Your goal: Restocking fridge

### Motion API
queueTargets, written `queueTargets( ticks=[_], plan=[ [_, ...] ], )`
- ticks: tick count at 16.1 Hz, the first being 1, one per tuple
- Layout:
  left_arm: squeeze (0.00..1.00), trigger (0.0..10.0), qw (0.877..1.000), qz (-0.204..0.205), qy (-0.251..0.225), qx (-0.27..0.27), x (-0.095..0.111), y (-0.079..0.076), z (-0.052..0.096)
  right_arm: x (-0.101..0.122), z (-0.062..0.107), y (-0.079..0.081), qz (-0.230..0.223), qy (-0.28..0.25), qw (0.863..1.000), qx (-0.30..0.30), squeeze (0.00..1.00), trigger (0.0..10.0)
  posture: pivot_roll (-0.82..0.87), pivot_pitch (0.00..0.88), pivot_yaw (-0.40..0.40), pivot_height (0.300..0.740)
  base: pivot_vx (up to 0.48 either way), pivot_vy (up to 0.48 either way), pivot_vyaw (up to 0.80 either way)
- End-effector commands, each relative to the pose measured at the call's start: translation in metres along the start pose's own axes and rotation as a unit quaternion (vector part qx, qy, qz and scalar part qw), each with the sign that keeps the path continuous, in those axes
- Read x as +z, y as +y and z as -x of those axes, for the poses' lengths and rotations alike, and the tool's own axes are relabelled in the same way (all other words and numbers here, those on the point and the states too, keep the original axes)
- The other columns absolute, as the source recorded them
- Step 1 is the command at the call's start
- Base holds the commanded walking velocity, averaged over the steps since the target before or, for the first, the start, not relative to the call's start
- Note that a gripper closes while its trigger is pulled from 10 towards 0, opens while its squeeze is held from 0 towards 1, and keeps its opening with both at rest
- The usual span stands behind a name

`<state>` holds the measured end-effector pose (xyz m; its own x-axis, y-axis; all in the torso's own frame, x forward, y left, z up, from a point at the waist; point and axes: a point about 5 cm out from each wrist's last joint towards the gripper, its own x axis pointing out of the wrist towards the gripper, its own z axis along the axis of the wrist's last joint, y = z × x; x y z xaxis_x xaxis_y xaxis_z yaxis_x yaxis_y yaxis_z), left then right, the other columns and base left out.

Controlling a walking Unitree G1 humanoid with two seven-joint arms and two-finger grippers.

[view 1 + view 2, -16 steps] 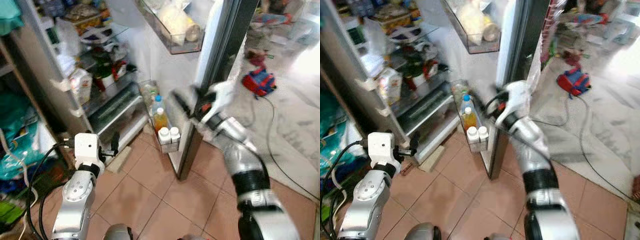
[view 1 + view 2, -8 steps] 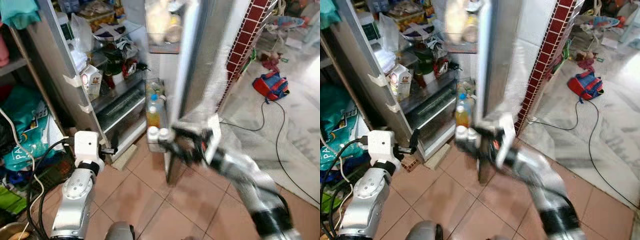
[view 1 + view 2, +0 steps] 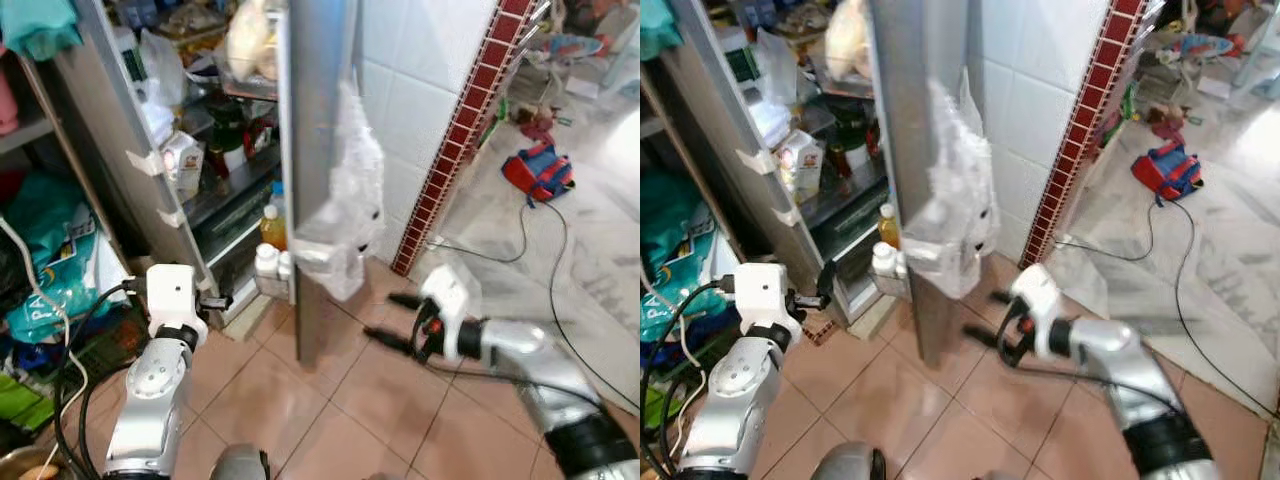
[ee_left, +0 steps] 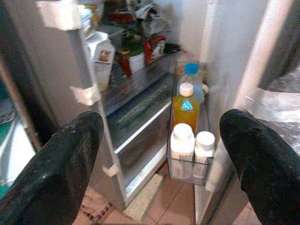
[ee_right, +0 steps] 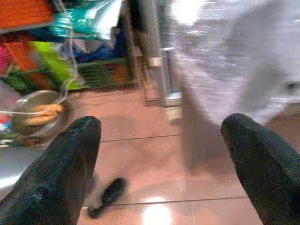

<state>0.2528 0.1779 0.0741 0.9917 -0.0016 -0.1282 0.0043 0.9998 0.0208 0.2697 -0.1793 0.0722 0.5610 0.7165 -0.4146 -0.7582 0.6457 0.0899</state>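
Both grippers spread and empty beside a part-open fridge door.

Right gripper [image 3: 392, 320]: fingers [image 5: 56, 171] spread wide, nothing between them, low over the tiled floor [image 3: 300, 410] just right of the door [image 3: 315, 150] edge, pointing toward it. A clear plastic bag [image 3: 345, 200] hangs on the door's outer face. Left gripper [image 4: 159, 154]: fingers [image 4: 51, 173] also spread, empty, low by the fridge [image 3: 140, 130] front, aimed at the lower door rack [image 4: 187, 164]. Rack holds two white-capped bottles [image 4: 183, 143] in front, an orange bottle [image 4: 186, 105] behind them, a blue-capped bottle [image 4: 191, 77] furthest back. Carton [image 4: 103, 54] and jars on the shelves. Blue bag [image 3: 538, 168] on the floor, well off right.
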Motion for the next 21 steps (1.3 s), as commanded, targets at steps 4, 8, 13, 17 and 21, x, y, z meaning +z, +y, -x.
queueTargets(
  ticks=[4,8,13,17,21],
  plan=[
    [0.00,10.0,1.000,0.004,0.021,-0.020,-0.005,-0.007,-0.002,0.013,-0.008,-0.037,0.033,-0.037,0.970,-0.236,0.00,10.0,0.08,0.000,-0.012,0.740,0.000,0.000,0.00],
    [0.00,10.0,0.997,0.028,0.030,-0.068,-0.005,-0.014,-0.003,0.023,-0.018,-0.035,-0.021,-0.115,0.939,-0.325,0.00,10.0,0.08,0.000,-0.013,0.740,0.000,0.000,0.00],
    [0.00,10.0,0.997,0.025,0.037,-0.070,-0.004,-0.015,-0.002,0.028,-0.033,-0.021,-0.043,-0.150,0.929,-0.335,0.00,10.0,0.10,0.000,-0.017,0.740,0.000,0.000,0.00],
    [0.00,10.0,0.999,0.012,0.021,-0.049,-0.001,-0.008,-0.003,0.029,-0.034,-0.020,-0.038,-0.158,0.923,-0.348,0.00,10.0,0.09,0.005,-0.010,0.740,0.000,0.000,0.00],
    [0.00,10.0,0.999,-0.030,0.016,-0.034,0.000,-0.009,-0.007,0.036,-0.035,-0.020,-0.011,-0.169,0.925,-0.339,0.00,10.0,0.09,0.005,-0.007,0.740,0.000,0.000,0.11]
  ],
)
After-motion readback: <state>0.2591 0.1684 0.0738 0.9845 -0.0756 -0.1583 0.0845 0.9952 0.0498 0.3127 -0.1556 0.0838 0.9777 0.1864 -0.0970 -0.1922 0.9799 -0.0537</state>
